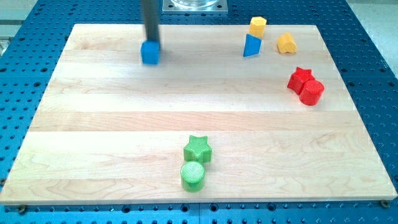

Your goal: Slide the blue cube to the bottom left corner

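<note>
The blue cube [150, 53] sits on the wooden board [112, 137] near the view's top, left of centre. My rod comes down from the view's top edge and my tip [150, 41] stands just behind the cube's top side, touching or almost touching it. The board's bottom left corner [13, 198] lies far from the cube.
A blue wedge-like block [252, 45], a yellow block [257, 26] and a yellow heart-like block [286, 43] stand at the top right. A red star [301, 78] and a red cylinder [311, 92] are at the right. A green star [198, 149] and a green cylinder [193, 176] are at the bottom centre.
</note>
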Controlling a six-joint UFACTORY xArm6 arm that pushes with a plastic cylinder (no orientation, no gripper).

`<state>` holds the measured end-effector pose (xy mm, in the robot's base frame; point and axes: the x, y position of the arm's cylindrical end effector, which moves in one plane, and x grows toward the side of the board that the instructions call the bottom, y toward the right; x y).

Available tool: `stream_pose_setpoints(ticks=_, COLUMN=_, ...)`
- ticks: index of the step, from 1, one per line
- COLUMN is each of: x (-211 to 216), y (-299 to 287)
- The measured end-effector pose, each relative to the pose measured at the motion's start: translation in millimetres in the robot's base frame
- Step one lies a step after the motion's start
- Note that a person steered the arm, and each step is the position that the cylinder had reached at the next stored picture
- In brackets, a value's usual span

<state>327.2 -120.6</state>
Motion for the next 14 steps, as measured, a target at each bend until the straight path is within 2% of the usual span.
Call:
stream_pose_setpoints(ticks=1, x=122, y=-20)
stream_pose_setpoints(ticks=2, x=116, y=-33)
stream_pose_setpoints(ticks=3, x=142, y=12)
stream_pose_setpoints(ticks=4, x=186, y=-16)
stream_pose_setpoints(ticks=6, x=192, y=17)
stream_pose_setpoints(ticks=9, x=270, y=6)
stream_pose_setpoints(ticks=10, x=284, y=-7)
stream_pose_setpoints(ticks=11, x=289, y=-22)
stream_pose_setpoints(ticks=12, x=262, y=-79)
stream_pose_setpoints(ticks=13, x=219, y=-68)
stream_pose_setpoints(ticks=14, x=132, y=-8)
